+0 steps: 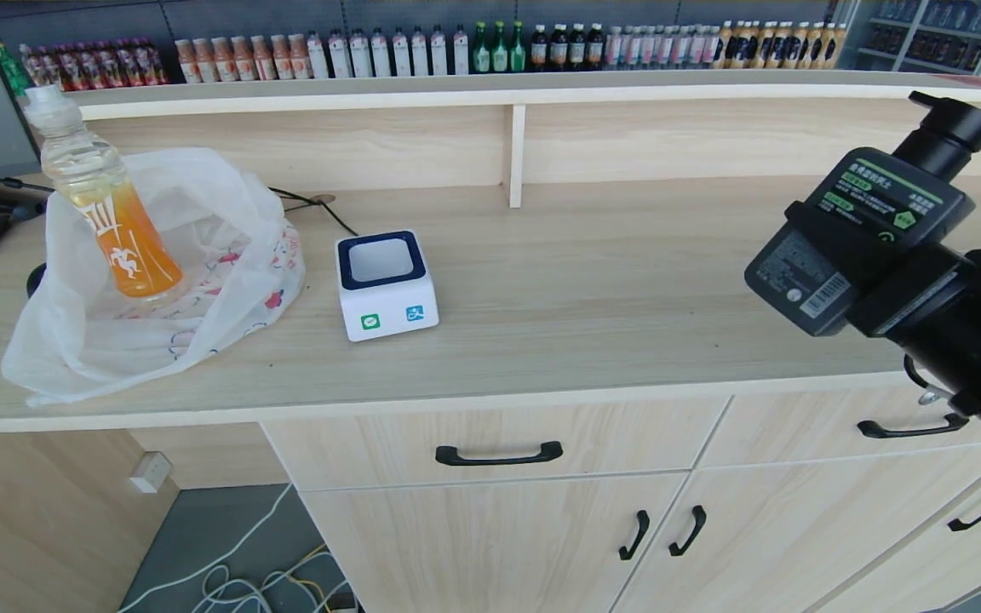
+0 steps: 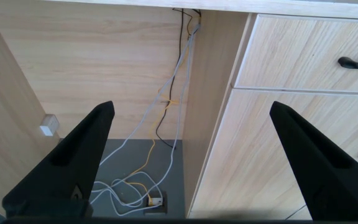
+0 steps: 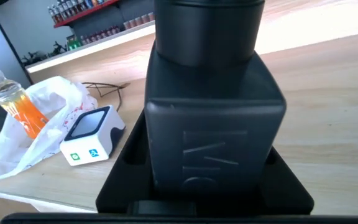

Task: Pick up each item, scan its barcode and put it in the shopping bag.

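**Bottle in hand, barcode not yet at the scanner**

The black pump bottle (image 1: 869, 230) hangs tilted in the air above the right end of the counter (image 1: 593, 281), its pump head pointing up and away. Its barcode label (image 1: 827, 294) faces up toward the head camera. The right gripper (image 1: 899, 294) has its jaws pinching the bottle's lower body.

The scanner (image 1: 386, 285), a white cube with a dark-rimmed window on top, sits well apart from the bottle, mid-counter. To scan cleanly, I judge the arm should carry the bottle across and turn it so the label looks down onto that window, then hold it level and steady just above.

Beyond the scanner lies the shopping bag (image 1: 226, 230), slumped open around an upright orange drink bottle (image 1: 107, 213); the drop should land beside that bottle, not on it.

The left gripper (image 2: 191, 107) hangs below the counter edge, jaws spread and empty.
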